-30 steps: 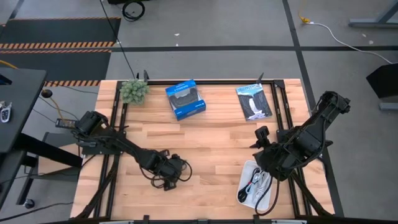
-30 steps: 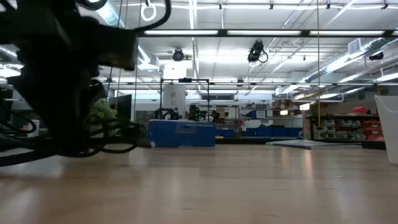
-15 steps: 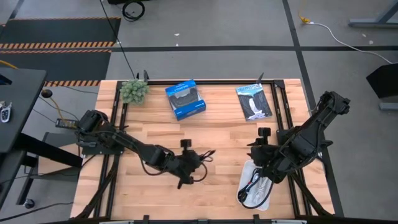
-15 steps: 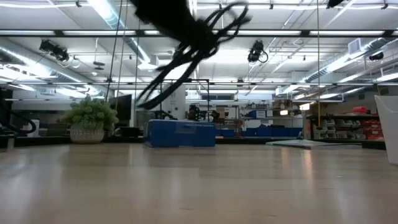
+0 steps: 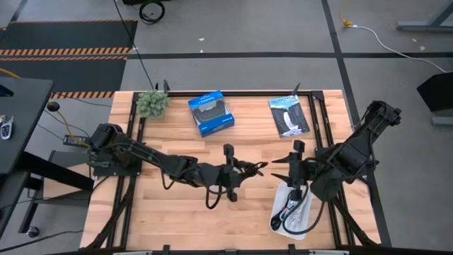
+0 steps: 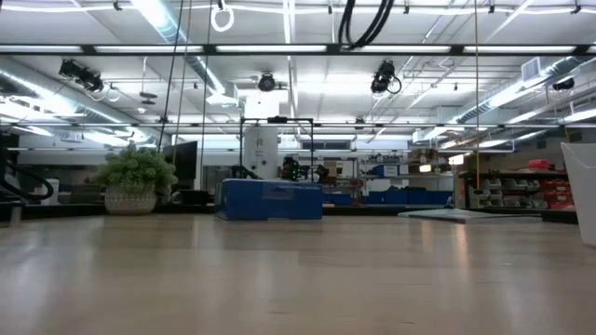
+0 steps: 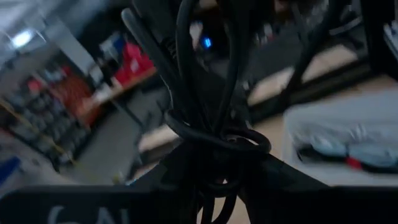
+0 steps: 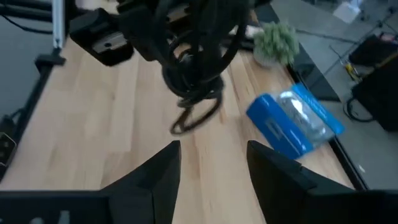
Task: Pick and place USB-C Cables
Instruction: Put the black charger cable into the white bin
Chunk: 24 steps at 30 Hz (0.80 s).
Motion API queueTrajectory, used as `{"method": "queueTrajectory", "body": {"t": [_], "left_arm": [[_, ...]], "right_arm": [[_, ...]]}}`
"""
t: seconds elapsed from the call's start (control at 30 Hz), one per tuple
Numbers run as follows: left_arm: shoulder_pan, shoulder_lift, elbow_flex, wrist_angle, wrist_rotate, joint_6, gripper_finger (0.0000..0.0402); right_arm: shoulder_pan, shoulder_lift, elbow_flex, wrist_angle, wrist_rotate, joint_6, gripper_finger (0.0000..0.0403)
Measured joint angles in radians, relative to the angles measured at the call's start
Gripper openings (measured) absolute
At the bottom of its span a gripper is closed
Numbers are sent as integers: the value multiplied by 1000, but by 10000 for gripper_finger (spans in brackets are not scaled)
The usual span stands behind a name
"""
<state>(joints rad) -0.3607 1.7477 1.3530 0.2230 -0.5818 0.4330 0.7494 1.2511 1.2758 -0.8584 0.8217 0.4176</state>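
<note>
The loose black USB-C cable [image 5: 249, 170] hangs in a tangle of loops from my left gripper [image 5: 236, 175], which is shut on it above the middle of the table. In the right wrist view the cable [image 8: 194, 74] dangles under that gripper. In the low view only one of its loops [image 6: 363, 23] shows, at the top. My right gripper [image 8: 213, 171] is open and holds nothing; it hovers over the far end of the white tray [image 5: 277, 212] at the table's near right. Cables lie in the tray, one white [image 5: 297, 205] and one with red [image 7: 354, 163]. My left gripper pinches the black cable's bunched loops [image 7: 214, 134] between its two fingers, several strands at once. The cable is lifted clear of the table. Its loops stick out toward the tray [image 5: 260, 167], and a loose loop hangs below [image 8: 198, 117].
A blue box [image 5: 211, 112] and a dark flat packet [image 5: 289, 115] lie near the far edge, with a small potted plant [image 5: 153, 103] at the far left corner. Bare wood lies between the box and the near edge.
My left gripper has carried the black cable up off the table's near left part and rightward toward the tray; the cable now hangs clear of the wood. My right gripper has shifted slightly toward the far edge, above the tray.
</note>
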Motion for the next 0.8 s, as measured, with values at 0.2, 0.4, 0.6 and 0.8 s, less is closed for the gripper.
{"method": "queueTrajectory", "body": {"t": [0.2, 0.4, 0.6, 0.8], "left_arm": [[3, 0, 1, 100, 29, 103, 111], [11, 0, 1, 112, 29, 112, 112], [18, 0, 1, 125, 44, 127, 112], [39, 0, 1, 145, 46, 136, 112]], "right_arm": [[-12, 2, 0, 134, -1, -115, 222], [-47, 7, 0, 256, -9, -214, 242], [-92, 7, 0, 366, -54, -322, 239], [-135, 8, 1, 450, -112, -396, 221]]}}
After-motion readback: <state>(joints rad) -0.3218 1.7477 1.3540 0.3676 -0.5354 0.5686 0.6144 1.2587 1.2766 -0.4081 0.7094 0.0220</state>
